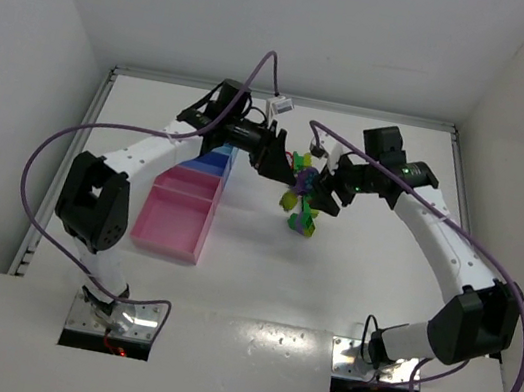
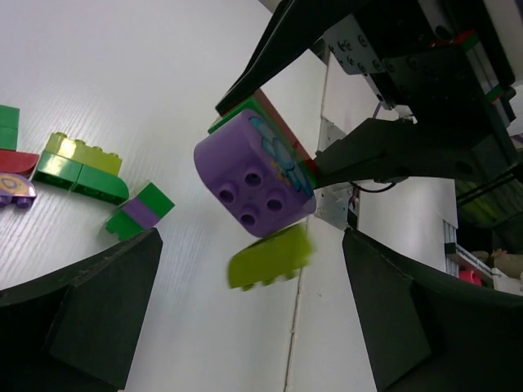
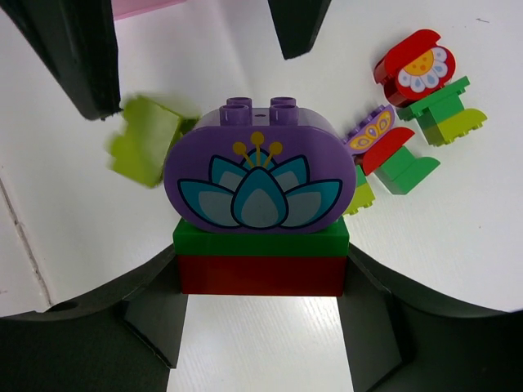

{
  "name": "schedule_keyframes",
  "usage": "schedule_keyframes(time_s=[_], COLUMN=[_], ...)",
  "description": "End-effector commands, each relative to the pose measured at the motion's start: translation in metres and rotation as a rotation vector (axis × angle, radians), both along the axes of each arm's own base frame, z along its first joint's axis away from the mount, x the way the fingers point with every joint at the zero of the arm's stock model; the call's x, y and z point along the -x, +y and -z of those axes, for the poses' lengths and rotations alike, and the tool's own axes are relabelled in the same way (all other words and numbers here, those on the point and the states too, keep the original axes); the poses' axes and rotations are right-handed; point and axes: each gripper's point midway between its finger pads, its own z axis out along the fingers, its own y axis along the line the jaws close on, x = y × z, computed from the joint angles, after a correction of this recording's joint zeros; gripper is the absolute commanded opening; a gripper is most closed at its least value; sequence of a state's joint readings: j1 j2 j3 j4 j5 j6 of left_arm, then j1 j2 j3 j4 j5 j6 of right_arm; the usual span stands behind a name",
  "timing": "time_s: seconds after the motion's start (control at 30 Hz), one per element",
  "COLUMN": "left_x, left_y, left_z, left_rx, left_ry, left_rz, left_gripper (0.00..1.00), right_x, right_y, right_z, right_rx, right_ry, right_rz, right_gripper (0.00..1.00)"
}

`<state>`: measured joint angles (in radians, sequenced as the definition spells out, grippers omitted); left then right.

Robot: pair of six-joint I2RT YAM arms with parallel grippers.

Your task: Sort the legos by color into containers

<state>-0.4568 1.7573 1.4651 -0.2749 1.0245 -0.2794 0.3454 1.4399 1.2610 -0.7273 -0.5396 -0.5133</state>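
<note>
Two arms are reached inward above the table (image 1: 327, 289), wrists facing. The right gripper (image 3: 261, 282) is clamped on a purple-green-red lego stack (image 3: 260, 192); the left gripper (image 1: 271, 155) is spread wide just beside it. A lime brick (image 2: 270, 257) is blurred beneath. Loose legos (image 3: 417, 106) are scattered nearby; the containers (image 1: 164, 245) are partly hidden by the left arm.

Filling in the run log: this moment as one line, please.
right gripper: shut on purple-green-red stack | left gripper: open, facing stack | lime brick: blurred beside stack | other legos: loose on table
</note>
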Motion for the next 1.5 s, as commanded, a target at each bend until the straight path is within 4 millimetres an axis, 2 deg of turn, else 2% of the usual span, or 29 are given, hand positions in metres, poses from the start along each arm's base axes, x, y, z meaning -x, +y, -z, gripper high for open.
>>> schedule_keyframes(time_s=[0.0,0.1,0.2,0.27,0.37,0.4,0.43,0.47,0.5,0.57,0.63,0.7,0.83,0.87,0.93,1.03,1.07,1.2,1.23,1.47], left_x=[0.005,0.005,0.005,0.01,0.005,0.009,0.006,0.009,0.015,0.026,0.028,0.029,0.02,0.021,0.018,0.018,0.015,0.015,0.013,0.012], left_y=[-0.009,-0.009,-0.01,-0.008,0.004,0.008,0.016,0.019,0.018,0.017,0.012,0.007,-0.004,-0.005,-0.008,-0.012,-0.014,-0.015,-0.016,-0.02], left_z=[-0.023,-0.023,-0.025,-0.019,-0.015,0.0,-0.006,-0.003,0.008,0.005,0.013,0.007,0.004,0.007,-0.002,0.003,0.002,0.003,-0.002,-0.006], left_rx=[0.054,0.054,0.062,0.054,0.0,-0.043,-0.069,-0.077,-0.087,-0.059,-0.051,-0.02,0.01,0.01,0.028,0.039,0.043,0.048,0.059,0.078], left_ry=[-0.034,-0.034,-0.04,-0.024,-0.127,-0.155,-0.21,-0.208,-0.19,-0.165,-0.109,-0.089,-0.032,-0.007,-0.015,0.027,0.019,0.04,0.02,0.038], left_rz=[0.05,0.05,0.058,0.058,-0.033,-0.057,-0.117,-0.126,-0.116,-0.075,-0.051,-0.019,0.007,0.011,0.018,0.04,0.04,0.046,0.047,0.064], left_gripper=[1.0,1.0,0.96,0.94,0.94,0.94,0.94,0.94,0.94,0.94,0.94,0.94,0.96,0.96,0.97,0.97,0.97,0.97,0.97,0.97], right_x=[-0.01,-0.011,-0.011,-0.012,-0.01,-0.007,-0.007,-0.003,-0.001,0.001,0.006,0.005,0.008,0.005,0.007,0.009,0.011,0.015,0.014,0.016], right_y=[0.008,0.007,0.007,0.003,-0.005,-0.009,-0.011,-0.012,-0.013,-0.012,-0.007,-0.005,-0.002,0.001,0.003,0.005,0.005,0.014,0.015,0.022], right_z=[-0.015,-0.012,-0.009,-0.004,0.002,0.01,0.011,0.009,0.012,0.009,0.009,0.004,-0.003,-0.012,-0.015,-0.019,-0.015,-0.019,-0.016,-0.006], right_rx=[-0.003,0.003,0.007,0.027,0.049,0.063,0.068,0.065,0.066,0.055,0.044,0.033,0.018,0.001,-0.008,-0.022,-0.016,-0.035,-0.032,-0.004], right_ry=[-0.076,-0.078,-0.069,-0.065,-0.075,-0.069,-0.079,-0.087,-0.086,-0.092,-0.082,-0.091,-0.085,-0.103,-0.098,-0.093,-0.075,-0.078,-0.068,-0.049], right_rz=[-0.026,-0.021,-0.021,-0.007,0.01,0.018,0.025,0.026,0.025,0.02,-0.011,-0.016,-0.03,-0.037,-0.045,-0.058,-0.058,-0.091,-0.091,-0.116], right_gripper=[0.39,0.38,0.37,0.37,0.37,0.37,0.37,0.37,0.37,0.37,0.36,0.35,0.35,0.35,0.35,0.35,0.35,0.35,0.35,0.35])
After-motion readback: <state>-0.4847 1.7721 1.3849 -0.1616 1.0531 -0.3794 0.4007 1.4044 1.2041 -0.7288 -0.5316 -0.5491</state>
